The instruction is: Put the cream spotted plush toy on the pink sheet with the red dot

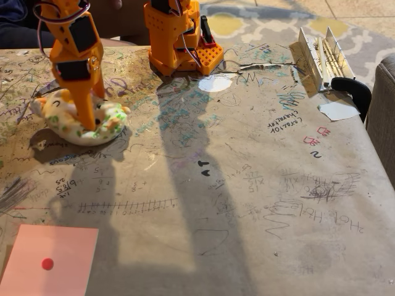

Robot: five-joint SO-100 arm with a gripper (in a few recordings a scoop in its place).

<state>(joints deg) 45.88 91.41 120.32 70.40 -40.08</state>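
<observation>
The cream spotted plush toy [68,117] lies on the table at the left, with green and orange spots and orange ears. My orange gripper [90,123] comes down from above onto its middle. One orange finger [83,102] crosses the toy's body, and the other is hidden behind it. The frame does not show whether the jaws are closed on the toy. The pink sheet with the red dot [55,246] lies flat at the bottom left corner, well in front of the toy. Its red dot [47,264] is near the sheet's lower middle.
The arm's orange base [179,40] stands at the table's back centre. White paper scraps [215,82] [338,110] lie at the back and right. A black clamp [353,87] and a folded metallic piece [321,55] sit at the back right. The tabletop is scribbled brown paper.
</observation>
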